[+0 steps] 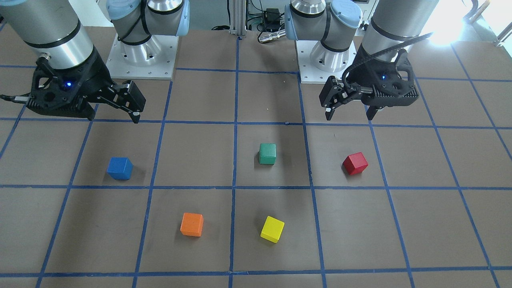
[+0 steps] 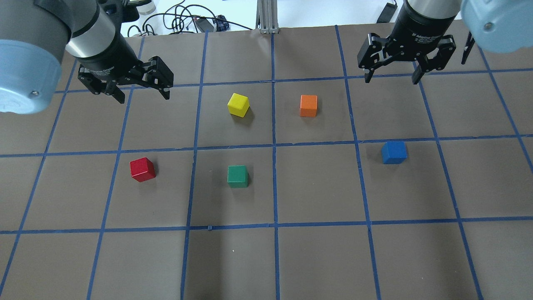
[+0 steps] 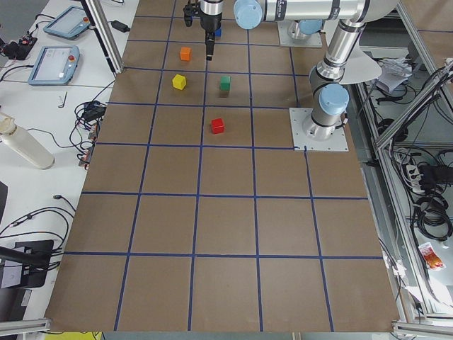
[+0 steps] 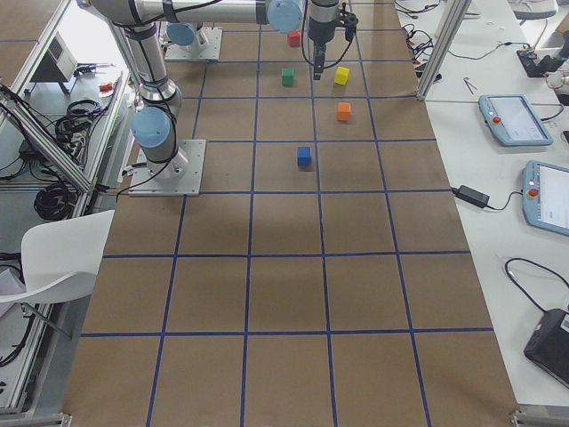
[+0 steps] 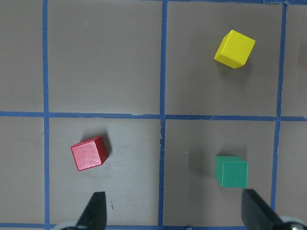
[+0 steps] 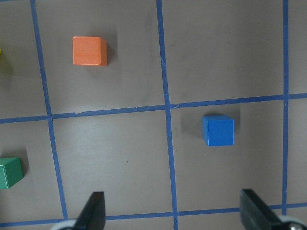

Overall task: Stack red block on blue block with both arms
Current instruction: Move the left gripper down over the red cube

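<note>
The left pincer [image 2: 143, 96] hangs above the table, jaws wide apart and empty. Nearest it, the red block [image 5: 89, 153] lies ahead of one fingertip [image 5: 98, 211], off the middle of the gap and turned a little against the jaw line. The green block [image 5: 231, 171] sits ahead of the other finger, and the yellow block [image 5: 234, 49] is farther out. The right pincer [image 2: 391, 81] is likewise spread and empty. The blue block [image 6: 218, 130] lies ahead of it, toward one finger, with the orange block [image 6: 89, 50] beyond.

A straight drop would likely land the fingers clear of the red block. Closing on its skewed faces could twist it loose. The blue block lies well away from the left pincer, so a hand-over risks the arms fouling each other.
</note>
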Controlling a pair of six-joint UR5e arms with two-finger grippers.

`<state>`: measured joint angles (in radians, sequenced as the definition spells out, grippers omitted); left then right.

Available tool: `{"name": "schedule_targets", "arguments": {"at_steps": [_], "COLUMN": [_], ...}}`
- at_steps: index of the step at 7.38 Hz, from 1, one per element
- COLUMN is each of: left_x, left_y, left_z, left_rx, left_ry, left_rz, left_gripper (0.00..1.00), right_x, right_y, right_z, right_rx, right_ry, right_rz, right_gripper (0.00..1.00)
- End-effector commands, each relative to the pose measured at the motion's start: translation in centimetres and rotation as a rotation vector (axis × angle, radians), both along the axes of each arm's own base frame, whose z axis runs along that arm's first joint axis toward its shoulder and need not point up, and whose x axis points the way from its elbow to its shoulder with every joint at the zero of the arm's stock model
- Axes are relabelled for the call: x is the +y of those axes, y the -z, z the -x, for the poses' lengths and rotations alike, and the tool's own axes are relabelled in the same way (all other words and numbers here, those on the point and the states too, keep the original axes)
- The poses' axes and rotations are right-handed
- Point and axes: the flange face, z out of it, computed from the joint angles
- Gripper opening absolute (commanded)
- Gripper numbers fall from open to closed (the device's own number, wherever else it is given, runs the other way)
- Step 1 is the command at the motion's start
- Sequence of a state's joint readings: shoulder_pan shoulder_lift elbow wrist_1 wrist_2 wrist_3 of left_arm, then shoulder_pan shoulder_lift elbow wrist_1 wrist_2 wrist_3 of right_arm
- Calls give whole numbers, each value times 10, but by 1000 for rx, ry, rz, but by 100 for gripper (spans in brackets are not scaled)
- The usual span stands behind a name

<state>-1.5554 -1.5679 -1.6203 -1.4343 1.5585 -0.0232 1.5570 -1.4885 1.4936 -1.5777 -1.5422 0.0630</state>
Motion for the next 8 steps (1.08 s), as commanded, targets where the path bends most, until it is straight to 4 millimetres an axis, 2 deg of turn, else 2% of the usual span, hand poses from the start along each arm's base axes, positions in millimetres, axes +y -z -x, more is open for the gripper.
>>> {"name": "schedule_targets", "arguments": {"at_steps": [1, 3, 4, 5, 6, 7, 8], "left_x": [0, -1, -9, -15, -15, -4, 6], "left_y": [1, 8, 16, 26, 51, 88, 137], "left_z": [0, -4, -27, -67, -105, -119, -128], "left_rx": [-1, -2, -12, -23, -12, 4, 12], "left_ry": [6, 3, -16, -62, -121, -151, -170], "left_rz": [-2, -19, -33, -55, -105, -165, -206], "left_gripper": [100, 100, 100, 100, 100, 100, 100], "right_x": [1, 4, 4, 4, 5, 4, 3], "right_y": [1, 0, 0, -3, -1, -1, -3], "right_z": [1, 1, 1, 1, 1, 1, 2], "right_rx": [1, 1, 3, 1, 1, 1, 1], "right_ry": [0, -5, -8, 0, -2, 0, -8], "right_rz": [-5, -3, 0, 6, 0, 3, 9], "right_gripper": [100, 100, 100, 100, 100, 100, 100]}}
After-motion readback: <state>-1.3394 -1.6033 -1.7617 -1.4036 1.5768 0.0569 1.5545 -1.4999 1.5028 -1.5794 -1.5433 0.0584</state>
